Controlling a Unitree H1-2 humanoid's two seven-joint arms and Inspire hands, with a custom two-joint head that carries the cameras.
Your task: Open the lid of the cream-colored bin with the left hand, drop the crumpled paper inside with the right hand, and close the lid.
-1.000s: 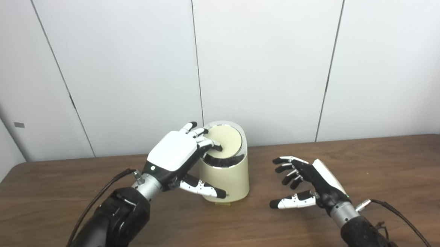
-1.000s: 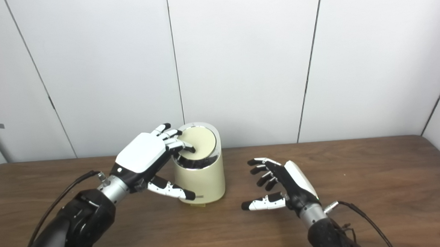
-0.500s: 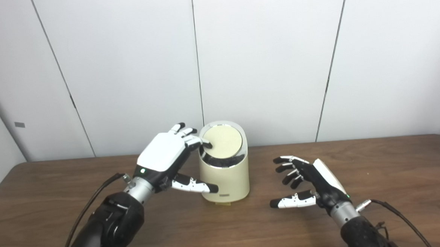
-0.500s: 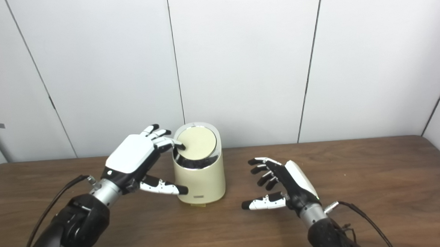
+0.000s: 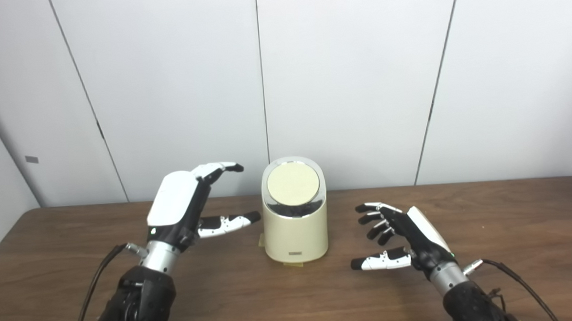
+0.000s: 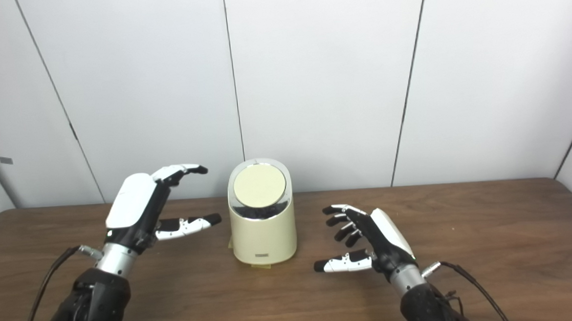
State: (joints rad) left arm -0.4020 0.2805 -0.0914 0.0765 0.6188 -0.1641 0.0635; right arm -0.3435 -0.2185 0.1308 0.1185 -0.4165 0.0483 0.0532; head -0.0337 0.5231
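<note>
**Both hands empty, bin lid shut**

Left hand (image 5: 183, 210) hangs spread and empty just left of the bin (image 5: 295, 231), palm facing it, not touching. Right hand (image 5: 407, 239) hovers low over the table (image 5: 514, 227) on the bin's other side, fingers loosely curled apart, holding nothing. The bin stands upright at mid-table near the wall, its round lid (image 5: 292, 184) closed and tilted toward the camera. A small dark label low on its front is too small to read.

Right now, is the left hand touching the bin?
Apart. The left eye view shows bare wall and table between the left hand and the bin.
</note>
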